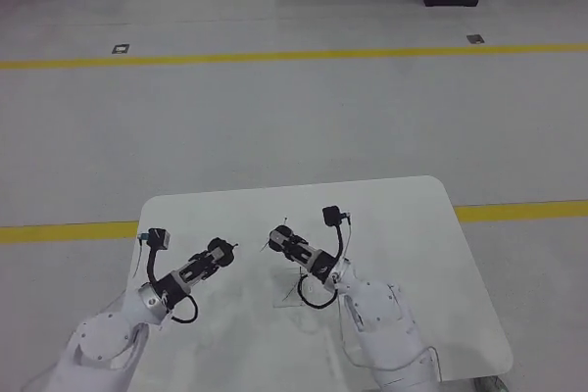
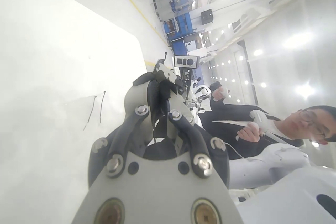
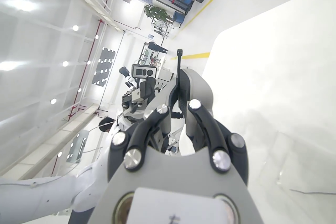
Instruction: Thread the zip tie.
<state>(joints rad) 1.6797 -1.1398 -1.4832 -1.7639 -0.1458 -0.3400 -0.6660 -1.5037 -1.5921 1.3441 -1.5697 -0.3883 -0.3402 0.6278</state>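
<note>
Zip tie (image 3: 179, 62) pinched between the pressed-together fingers (image 3: 195, 83) of the right gripper (image 3: 180, 78), long axis across the fingers, head end jutting sideways from the tips. Left gripper (image 1: 225, 251) faces it across a short gap above the table (image 1: 412, 216); its grip cannot be told.

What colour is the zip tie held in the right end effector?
The zip tie is black; clearest in the right wrist view.

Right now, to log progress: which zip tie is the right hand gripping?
The zip tie sticking out of the right hand; two other ties lie loose on the table.
</note>
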